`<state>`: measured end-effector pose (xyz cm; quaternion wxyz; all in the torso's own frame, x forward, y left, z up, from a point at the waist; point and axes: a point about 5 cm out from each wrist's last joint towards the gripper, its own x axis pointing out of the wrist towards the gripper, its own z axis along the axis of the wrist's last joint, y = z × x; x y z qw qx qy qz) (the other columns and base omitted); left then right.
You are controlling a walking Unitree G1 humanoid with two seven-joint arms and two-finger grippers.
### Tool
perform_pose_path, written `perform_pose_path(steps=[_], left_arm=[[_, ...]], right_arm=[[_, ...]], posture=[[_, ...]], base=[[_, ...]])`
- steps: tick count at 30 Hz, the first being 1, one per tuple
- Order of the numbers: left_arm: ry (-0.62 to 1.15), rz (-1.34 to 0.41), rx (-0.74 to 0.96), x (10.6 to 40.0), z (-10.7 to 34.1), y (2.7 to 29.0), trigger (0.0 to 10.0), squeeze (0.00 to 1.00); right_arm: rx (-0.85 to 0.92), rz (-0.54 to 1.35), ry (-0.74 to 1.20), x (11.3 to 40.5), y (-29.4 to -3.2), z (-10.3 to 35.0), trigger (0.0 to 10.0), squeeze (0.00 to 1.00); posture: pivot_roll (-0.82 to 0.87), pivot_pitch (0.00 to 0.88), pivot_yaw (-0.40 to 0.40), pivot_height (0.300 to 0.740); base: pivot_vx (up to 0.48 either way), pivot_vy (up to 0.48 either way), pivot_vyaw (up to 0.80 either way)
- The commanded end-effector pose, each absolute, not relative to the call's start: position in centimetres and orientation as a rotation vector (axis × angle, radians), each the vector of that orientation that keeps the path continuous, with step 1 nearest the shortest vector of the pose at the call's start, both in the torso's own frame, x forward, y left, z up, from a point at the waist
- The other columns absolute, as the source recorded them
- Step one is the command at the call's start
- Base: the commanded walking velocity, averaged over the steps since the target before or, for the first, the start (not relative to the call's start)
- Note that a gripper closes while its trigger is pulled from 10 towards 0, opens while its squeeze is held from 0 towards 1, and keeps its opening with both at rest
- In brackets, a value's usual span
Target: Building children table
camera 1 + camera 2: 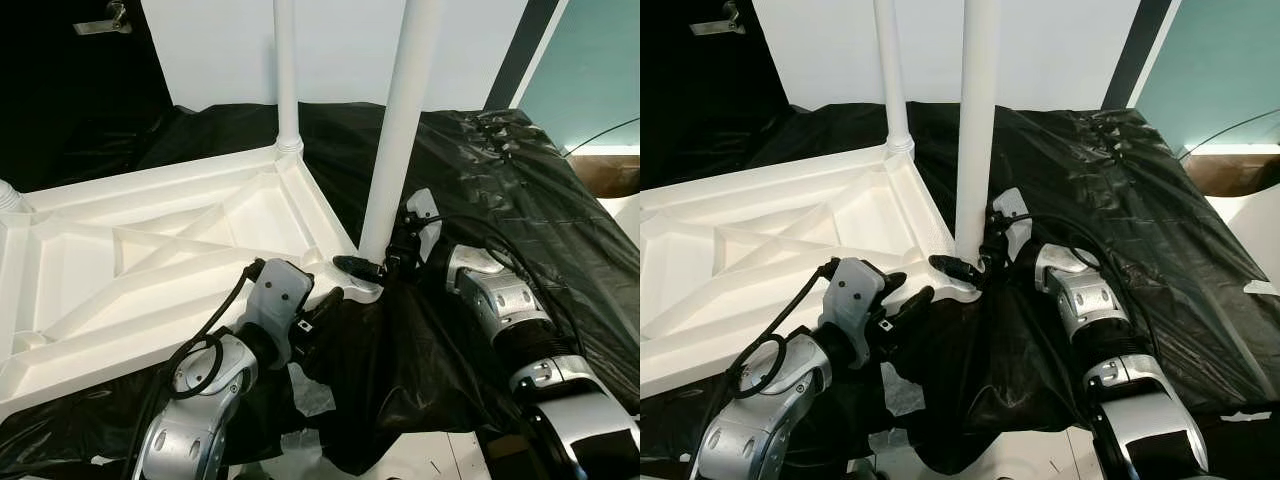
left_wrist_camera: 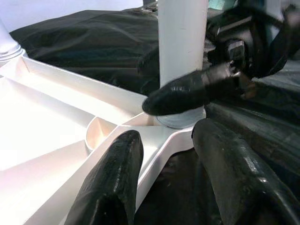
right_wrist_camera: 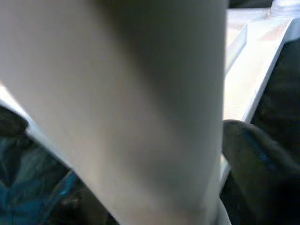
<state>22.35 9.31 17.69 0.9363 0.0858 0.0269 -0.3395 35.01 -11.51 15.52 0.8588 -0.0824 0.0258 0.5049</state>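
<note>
Black sheeting (image 1: 520,200) under upturned tabletop (image 1: 150,260); right gripper (image 1: 375,265) clamps leg (image 1: 400,130), left gripper (image 1: 320,310) parted

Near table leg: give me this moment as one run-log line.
right hand: gripping near table leg at its base, in tabletop corner socket | left hand: open, at tabletop corner | far leg: standing
</note>
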Motion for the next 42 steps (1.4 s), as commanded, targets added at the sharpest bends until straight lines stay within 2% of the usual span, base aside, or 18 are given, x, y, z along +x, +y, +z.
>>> perform_pose_path(steps=[1,14,15,19,22,24,25,27,31,34,37,39,42], left_arm=[[0.052,-0.631,0.182,22.6,17.6,9.4,10.0,0.00],[0.054,-0.634,0.179,22.6,17.6,9.3,10.0,0.00],[0.055,-0.635,0.177,22.5,17.5,9.3,10.0,0.00],[0.057,-0.636,0.176,22.4,17.5,9.2,10.0,0.00],[0.063,-0.635,0.170,22.3,17.4,9.1,10.0,0.00],[0.063,-0.635,0.170,22.3,17.4,9.1,10.0,0.00],[0.065,-0.634,0.166,22.2,17.3,9.1,10.0,0.00],[0.065,-0.634,0.166,22.2,17.3,9.1,10.0,0.00],[0.069,-0.633,0.158,22.1,17.2,9.1,10.0,0.00],[0.071,-0.634,0.157,22.0,17.2,9.0,10.0,0.00],[0.072,-0.638,0.155,22.0,17.3,9.0,10.0,0.00],[0.072,-0.638,0.155,22.0,17.3,9.0,10.0,0.00],[0.074,-0.639,0.152,22.0,17.2,9.0,10.0,0.00]], right_arm=[[-0.227,1.098,0.069,35.3,-11.4,15.5,0.0,0.00],[-0.216,1.120,0.073,35.5,-11.9,15.3,0.0,0.00],[-0.219,1.081,0.083,35.5,-12.1,15.1,10.0,0.00],[-0.223,1.031,0.089,35.5,-12.2,14.8,10.0,0.00],[-0.213,0.904,0.096,35.3,-11.9,14.0,10.0,0.00],[-0.213,0.904,0.096,35.3,-11.9,14.0,10.0,0.00],[-0.184,0.817,0.112,35.1,-11.7,13.5,10.0,0.00],[-0.184,0.817,0.112,35.1,-11.7,13.5,10.0,0.00],[-0.114,0.568,0.129,34.0,-10.9,12.1,10.0,0.00],[-0.095,0.489,0.125,33.6,-10.6,11.8,10.0,0.00],[-0.016,0.308,0.139,32.9,-9.5,11.3,10.0,0.00],[-0.016,0.308,0.139,32.9,-9.5,11.3,10.0,0.00],[0.034,0.347,0.136,32.0,-8.0,11.4,10.0,0.00]], posture=[[0.15,0.024,-0.056,0.740],[0.15,0.024,-0.059,0.740],[0.15,0.030,-0.063,0.740],[0.15,0.033,-0.067,0.740],[0.15,0.038,-0.070,0.740],[0.15,0.038,-0.070,0.740],[0.15,0.045,-0.074,0.740],[0.15,0.045,-0.074,0.740],[0.14,0.053,-0.073,0.740],[0.14,0.055,-0.071,0.740],[0.14,0.060,-0.071,0.740],[0.14,0.060,-0.071,0.740],[0.14,0.060,-0.071,0.740]], base=[[0.000,0.000,0.00],[0.000,0.000,0.00],[0.000,0.000,0.00],[0.000,0.000,0.00],[0.000,0.000,0.00],[0.000,0.000,0.00],[0.000,0.000,0.00],[0.000,0.000,0.00],[0.000,0.000,0.00],[0.000,0.000,0.00],[0.000,0.000,0.00],[0.000,0.000,0.00],[0.000,0.000,0.00]])
